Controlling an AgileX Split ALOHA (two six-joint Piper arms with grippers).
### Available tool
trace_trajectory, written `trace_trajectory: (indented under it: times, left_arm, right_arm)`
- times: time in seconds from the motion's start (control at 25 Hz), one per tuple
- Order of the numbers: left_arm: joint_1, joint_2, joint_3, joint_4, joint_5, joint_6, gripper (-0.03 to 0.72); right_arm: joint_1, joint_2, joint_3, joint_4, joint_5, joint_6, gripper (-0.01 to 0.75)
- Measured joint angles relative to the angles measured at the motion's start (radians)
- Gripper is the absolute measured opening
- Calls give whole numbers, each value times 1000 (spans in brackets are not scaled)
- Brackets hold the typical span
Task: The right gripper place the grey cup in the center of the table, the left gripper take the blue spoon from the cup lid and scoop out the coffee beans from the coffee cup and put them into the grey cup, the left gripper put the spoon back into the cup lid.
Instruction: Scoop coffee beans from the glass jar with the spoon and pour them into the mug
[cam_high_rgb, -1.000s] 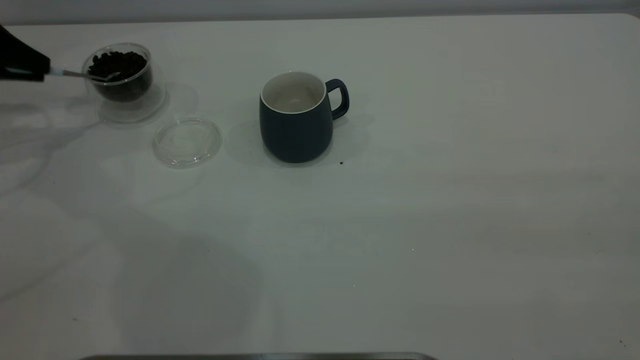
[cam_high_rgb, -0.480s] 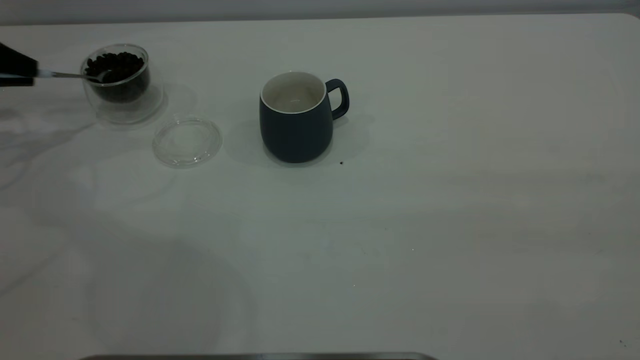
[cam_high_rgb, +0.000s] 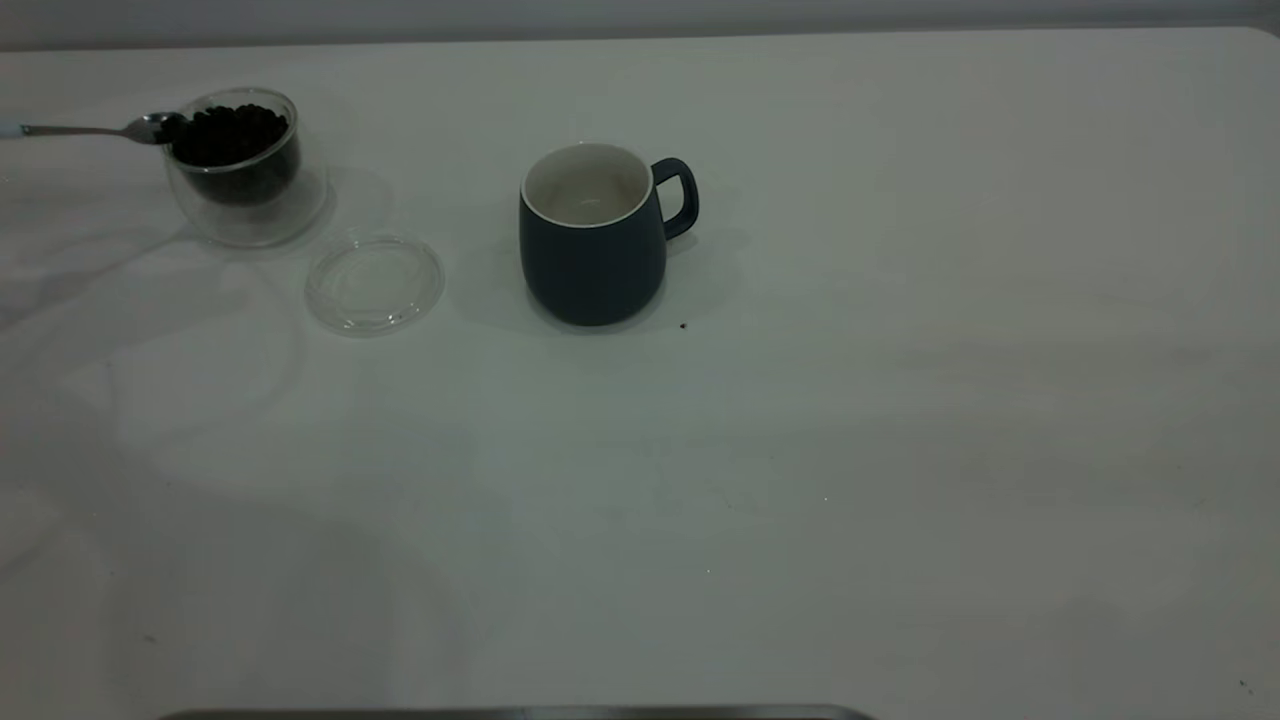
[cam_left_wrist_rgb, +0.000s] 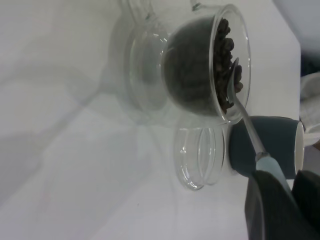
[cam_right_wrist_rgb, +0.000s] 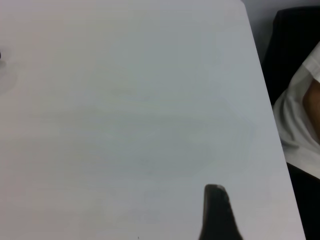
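The coffee cup (cam_high_rgb: 232, 165), a clear glass, stands at the far left with the coffee beans (cam_high_rgb: 228, 133) heaped inside. The blue spoon (cam_high_rgb: 90, 130) is level, with its metal bowl at the cup's left rim. I cannot tell whether beans lie in it. My left gripper (cam_left_wrist_rgb: 282, 189) is shut on the spoon's pale handle (cam_left_wrist_rgb: 272, 167); it is outside the exterior view. The cup lid (cam_high_rgb: 374, 283) lies empty beside the glass. The grey cup (cam_high_rgb: 594, 235) stands upright near the table's middle, handle to the right. My right gripper (cam_right_wrist_rgb: 216, 212) hovers over bare table.
The white table (cam_high_rgb: 900, 400) stretches wide to the right and front of the mug. A tiny dark speck (cam_high_rgb: 683, 325) lies by the mug's base. The right wrist view shows the table's edge (cam_right_wrist_rgb: 260, 70) with dark floor and white cloth beyond.
The spoon has drawn back left and risen a little, from the middle of the beans to the cup's left rim. The left gripper has slid out of the exterior view.
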Motion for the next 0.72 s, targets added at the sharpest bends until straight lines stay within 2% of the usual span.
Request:
trace_trajectory:
  times: [0.4,0.72]
  left_arm:
    - [0,54,0,-143,26,46,127]
    - [0,54,0,-149,26,13,127]
  right_arm:
    - [0,0,0,0,0,0,459]
    - [0,0,0,0,0,0,459]
